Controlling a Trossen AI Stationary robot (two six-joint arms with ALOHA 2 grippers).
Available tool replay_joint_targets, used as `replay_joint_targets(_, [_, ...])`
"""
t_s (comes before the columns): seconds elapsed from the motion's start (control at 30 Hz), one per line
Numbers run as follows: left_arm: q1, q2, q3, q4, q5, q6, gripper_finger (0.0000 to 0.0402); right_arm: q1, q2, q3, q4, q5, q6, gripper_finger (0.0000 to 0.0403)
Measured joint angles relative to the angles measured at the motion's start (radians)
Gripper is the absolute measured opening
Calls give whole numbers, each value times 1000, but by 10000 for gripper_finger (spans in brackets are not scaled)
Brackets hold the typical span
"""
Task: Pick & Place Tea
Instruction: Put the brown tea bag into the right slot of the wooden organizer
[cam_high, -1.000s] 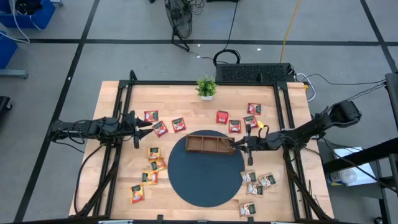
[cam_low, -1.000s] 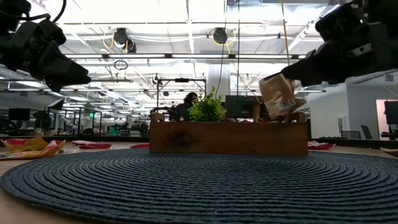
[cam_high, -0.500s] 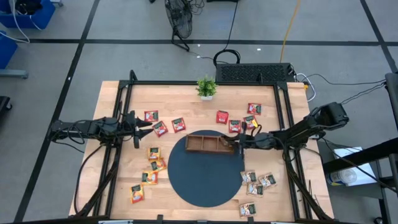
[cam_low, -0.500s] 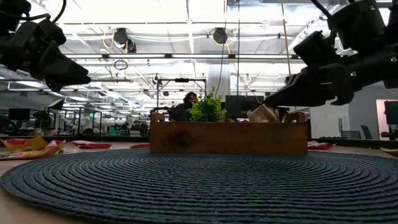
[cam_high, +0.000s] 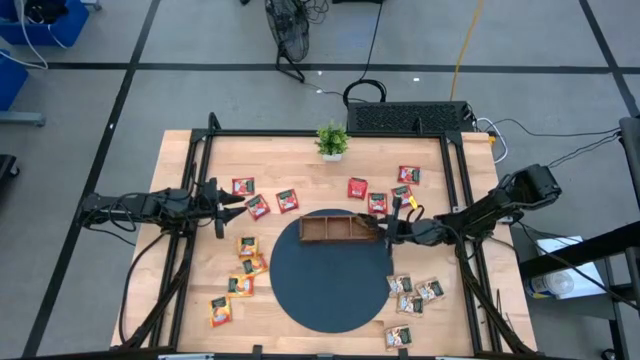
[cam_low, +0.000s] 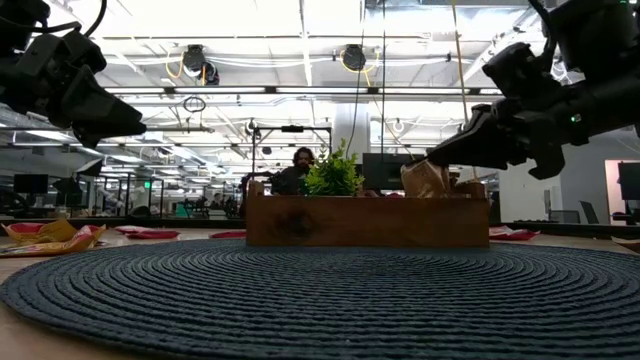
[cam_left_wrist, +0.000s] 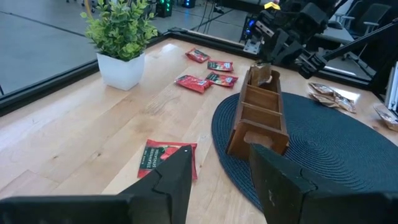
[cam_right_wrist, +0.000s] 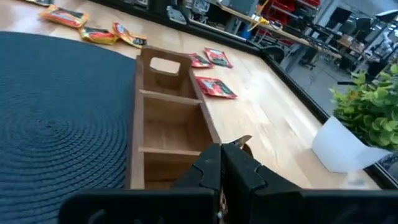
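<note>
Your right gripper (cam_high: 384, 231) sits at the right end of the wooden tray (cam_high: 338, 229), fingers pinched together on a pale tea sachet (cam_low: 424, 179) that stands crumpled in the tray's rightmost compartment. The tray lies on the back edge of the dark round mat (cam_high: 330, 280). Your left gripper (cam_high: 232, 200) hovers over the table's left side, fingers apart, holding nothing, near the red sachets (cam_high: 258, 207). Yellow-orange sachets (cam_high: 246, 265) lie left of the mat, pale ones (cam_high: 412, 295) to its right. The potted plant (cam_high: 332, 140) stands at the back edge.
</note>
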Motion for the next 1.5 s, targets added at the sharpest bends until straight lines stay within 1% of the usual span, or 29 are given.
replay_joint_targets(0.1, [0,0,0,0,0,0,161,-3,0,0,-14,-2,45,1])
replay_joint_targets(0.2, [0,0,0,0,0,0,161,-11,0,0,-16,-4,87,15])
replay_joint_targets(0.3, [0,0,0,0,0,0,161,-21,0,0,-10,-3,108,45])
replay_joint_targets(0.43, [0,0,0,0,0,0,161,-30,0,0,0,-3,108,97])
replay_joint_targets(0.53, [0,0,0,0,0,0,161,-29,0,0,38,-3,79,133])
replay_joint_targets(0.63, [0,0,0,0,0,0,161,-24,-6,0,103,-3,21,161])
replay_joint_targets(0.73, [0,0,0,0,0,0,161,-10,-33,4,173,-3,-2,175])
replay_joint_targets(0.8, [0,0,0,0,0,0,161,8,-64,31,147,-6,-21,177])
replay_joint_targets(0.87, [0,0,0,0,0,0,161,28,-106,85,15,-41,-45,174])
replay_joint_targets(0.9, [0,0,0,0,0,0,161,36,-126,128,-105,-66,-48,170])
replay_joint_targets(1.0, [0,0,0,0,0,0,161,48,-146,316,-635,-125,33,148])
replay_joint_targets(1.07, [0,0,0,0,0,0,161,42,-118,454,-964,-137,123,118])
replay_joint_targets(1.1, [0,0,0,0,0,0,161,35,-93,511,-1084,-136,161,97])
replay_joint_targets(1.17, [0,0,0,0,0,0,161,24,-48,589,-1270,-138,203,44])
replay_joint_targets(1.2, [0,0,0,0,0,0,161,21,-27,614,-1328,-138,208,23])
replay_joint_targets(1.23, [0,0,0,0,0,0,161,16,-6,637,-1362,-139,210,13])
replay_joint_targets(1.3, [0,0,0,0,0,0,161,9,25,665,-1391,-143,223,9])
replay_joint_targets(1.33, [0,0,0,0,0,0,161,3,39,672,-1405,-164,226,5])
replay_joint_targets(1.43, [0,0,0,0,0,0,161,-21,79,674,-1403,-213,229,2])
replay_joint_targets(1.5, [0,0,0,0,0,0,161,-39,98,674,-1413,-217,229,1])
